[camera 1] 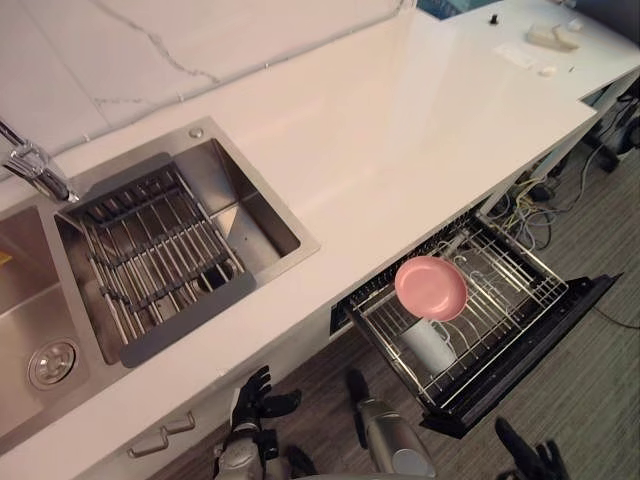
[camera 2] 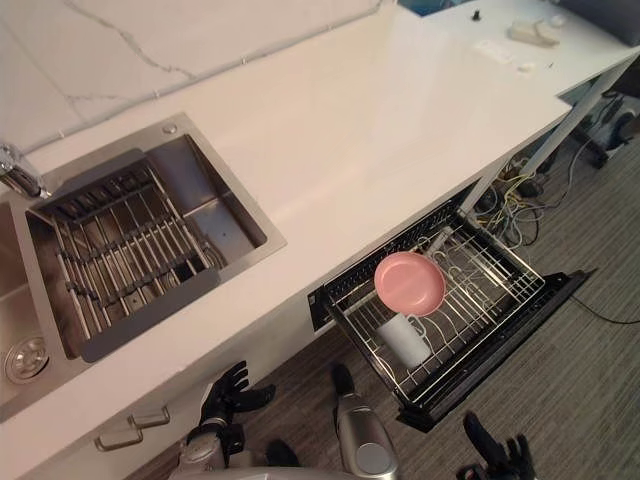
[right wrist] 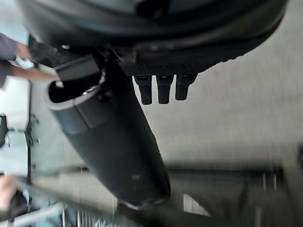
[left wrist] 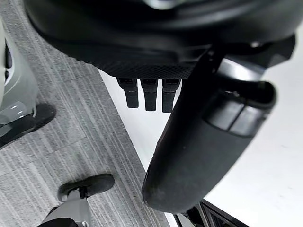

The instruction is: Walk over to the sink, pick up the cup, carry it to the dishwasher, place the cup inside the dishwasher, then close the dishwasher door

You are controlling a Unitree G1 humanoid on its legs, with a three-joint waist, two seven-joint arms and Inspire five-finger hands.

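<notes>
Both empty, spread: left robot hand (camera 1: 255, 393), right robot hand (camera 1: 530, 462). Racked cup (camera 1: 428, 345) beside plate (camera 1: 431, 288). Risk: hard door (camera 1: 540, 350) shove tips plate.

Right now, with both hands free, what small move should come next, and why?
Probably bring the right hand toward the open dishwasher door to push it shut. The white cup already sits in the rack beside the pink plate, and both hands, the left hand included, are open and hold nothing.
</notes>
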